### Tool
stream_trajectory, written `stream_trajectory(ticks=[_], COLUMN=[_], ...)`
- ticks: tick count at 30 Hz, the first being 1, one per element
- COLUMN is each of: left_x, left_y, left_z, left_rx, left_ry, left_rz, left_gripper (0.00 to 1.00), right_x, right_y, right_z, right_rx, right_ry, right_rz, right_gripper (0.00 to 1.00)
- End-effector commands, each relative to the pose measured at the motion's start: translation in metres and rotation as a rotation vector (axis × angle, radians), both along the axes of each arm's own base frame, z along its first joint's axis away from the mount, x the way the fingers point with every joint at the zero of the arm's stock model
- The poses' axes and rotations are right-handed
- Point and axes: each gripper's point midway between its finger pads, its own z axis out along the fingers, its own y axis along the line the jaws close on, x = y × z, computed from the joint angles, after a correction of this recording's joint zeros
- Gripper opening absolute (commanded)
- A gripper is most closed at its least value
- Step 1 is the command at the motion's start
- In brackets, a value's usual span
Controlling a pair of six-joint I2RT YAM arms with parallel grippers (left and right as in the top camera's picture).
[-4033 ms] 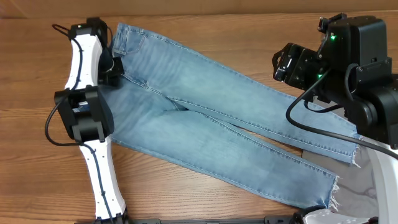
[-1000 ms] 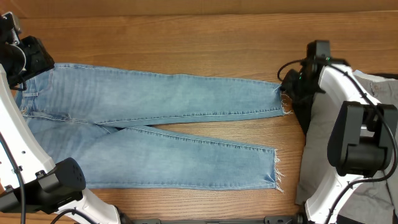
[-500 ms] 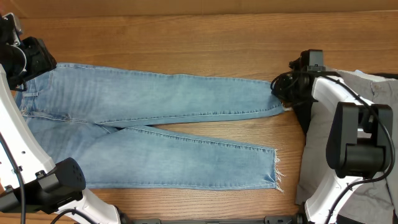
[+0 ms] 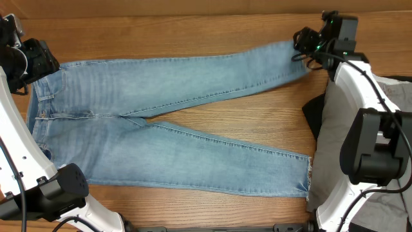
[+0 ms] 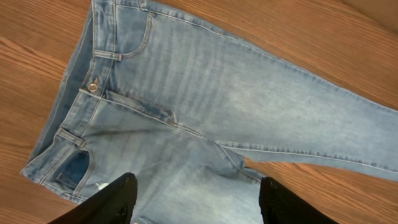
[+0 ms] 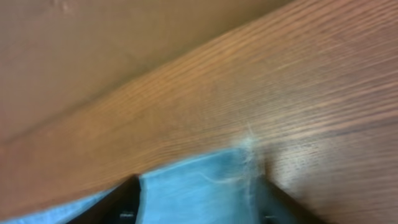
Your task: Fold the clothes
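The light-blue jeans [image 4: 167,96] lie flat on the wooden table [image 4: 193,32], waist to the left and both legs running right. The upper leg slants up toward the far right corner, and its frayed hem [image 6: 247,149] lies between the spread fingers of my right gripper [image 4: 302,44] [image 6: 198,196], which is open. The lower leg ends in a frayed hem [image 4: 308,179] near the front right. My left gripper [image 4: 46,64] [image 5: 198,194] hovers open high above the waist end of the jeans [image 5: 217,99], with nothing pinched.
A grey cloth [image 4: 393,135] and a dark patch [image 4: 314,116] lie at the right under the right arm. The table's back edge meets a wall [image 6: 93,50] just beyond the upper hem. The left arm's base [image 4: 58,187] stands at the front left.
The right gripper moved toward the far right corner, and the upper leg swung up with it. Its jaws have parted. The whole garment slid slightly right; the left gripper rose high and opened.
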Motion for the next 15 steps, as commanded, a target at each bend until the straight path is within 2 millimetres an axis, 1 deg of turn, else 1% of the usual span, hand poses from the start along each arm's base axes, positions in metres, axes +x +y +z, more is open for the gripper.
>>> stream_trajectory(ticks=[1,2,4,7,9,11,12,13,15], left_x=[-0.009,-0.013,-0.023,-0.036,-0.049,-0.062,-0.069,-0.080,-0.097], left_y=[0.013,0.018,0.026,0.041,0.058,0.075,0.084,0.096,0.114], left_z=[0.003,0.002,0.002,0.006,0.008,0.009,0.010,0.008,0.000], left_rx=[0.078,0.095,0.098,0.087,0.077,0.065,0.052,0.026,-0.005], left_ry=[0.027,0.044,0.064,0.063,0.062,0.055,0.049,0.046,0.066], left_rz=[0.020,0.037,0.103,0.186,0.274,0.351,0.391,0.443,0.530], left_gripper=[0.64,0.62,0.62,0.63,0.64,0.64,0.65,0.66,0.67], right_x=[-0.005,-0.010,-0.022,-0.047,-0.068,-0.093,-0.106,-0.127,-0.150], right_y=[-0.006,-0.005,-0.004,-0.002,0.001,0.007,0.010,0.012,0.018], right_z=[0.025,0.035,0.056,0.100,0.128,0.150,0.159,0.169,0.177], right_rx=[-0.015,-0.021,-0.021,-0.023,-0.024,-0.013,-0.006,-0.002,0.013], right_ry=[-0.010,-0.011,-0.019,-0.048,-0.062,-0.062,-0.057,-0.043,-0.017], right_rz=[-0.014,-0.010,-0.011,-0.011,-0.011,0.000,0.005,0.007,0.018], right_gripper=[0.73,0.75,0.79,0.79,0.79,0.79,0.79,0.80,0.80])
